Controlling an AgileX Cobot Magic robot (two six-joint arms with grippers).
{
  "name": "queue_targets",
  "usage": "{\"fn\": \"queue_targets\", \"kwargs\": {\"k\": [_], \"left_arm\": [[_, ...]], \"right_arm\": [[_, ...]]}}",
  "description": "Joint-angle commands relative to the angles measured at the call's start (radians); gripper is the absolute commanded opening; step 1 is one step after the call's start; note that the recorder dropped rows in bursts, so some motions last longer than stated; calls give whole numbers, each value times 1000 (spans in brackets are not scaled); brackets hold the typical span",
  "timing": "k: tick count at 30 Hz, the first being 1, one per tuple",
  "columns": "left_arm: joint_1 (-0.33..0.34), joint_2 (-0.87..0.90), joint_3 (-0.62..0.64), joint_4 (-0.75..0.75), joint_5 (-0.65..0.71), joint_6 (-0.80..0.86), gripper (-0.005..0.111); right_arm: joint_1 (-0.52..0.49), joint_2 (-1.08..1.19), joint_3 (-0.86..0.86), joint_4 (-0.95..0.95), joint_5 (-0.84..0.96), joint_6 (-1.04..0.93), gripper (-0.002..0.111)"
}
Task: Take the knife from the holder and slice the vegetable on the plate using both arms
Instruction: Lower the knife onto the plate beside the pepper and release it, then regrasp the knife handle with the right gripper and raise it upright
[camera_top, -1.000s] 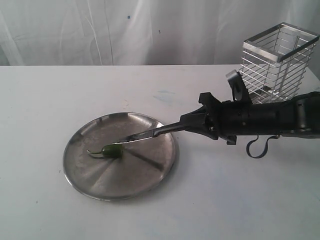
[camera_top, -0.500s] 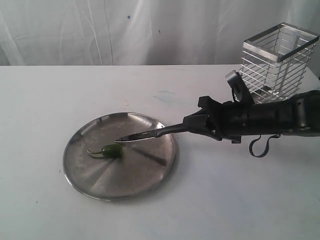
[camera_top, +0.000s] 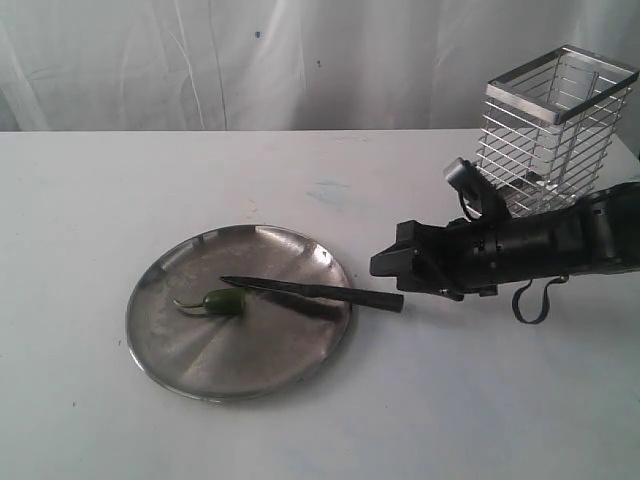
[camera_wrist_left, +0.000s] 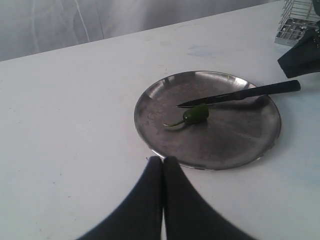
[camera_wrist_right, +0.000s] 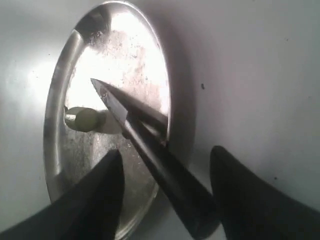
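Note:
The black knife (camera_top: 310, 291) lies free, its blade on the steel plate (camera_top: 250, 350) and its handle resting over the rim onto the table. Its tip points left past the green chili pepper (camera_top: 224, 301), just behind it. My right gripper (camera_top: 388, 265) hovers open just behind the handle end, touching nothing. In the right wrist view the knife (camera_wrist_right: 145, 135) lies between the spread fingers (camera_wrist_right: 100, 195) without contact, pepper (camera_wrist_right: 85, 119) beyond. My left gripper (camera_wrist_left: 163, 160) is shut and empty short of the plate's (camera_wrist_left: 225, 145) near rim, and is out of the exterior view.
The chrome wire holder (camera_top: 555, 125) stands at the back right, behind the right arm, and looks empty. A white curtain hangs behind the white table.
The right gripper lowered the knife onto the plate, opened and let it go, then drew back slightly to the right. The pepper has not moved.

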Motion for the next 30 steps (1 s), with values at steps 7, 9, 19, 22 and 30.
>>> {"fn": "queue_targets", "kwargs": {"k": [7,9,19,22,30], "left_arm": [[-5,-8,1,-18,6,1,0],[-5,-8,1,-18,4,1,0],[-5,-8,1,-18,-3,1,0],[-5,-8,1,-18,-1,1,0],[-5,-8,1,-18,-1,1,0]], "right_arm": [[-13,-127,-83,-119,49,134,50],[6,-173,-171,-318,127,314,50],[151,31,-631,-1215,436,852,50],[151,88,-658,-1215,391,754,50],[151,163,-658,-1185,349,641,64]]}}
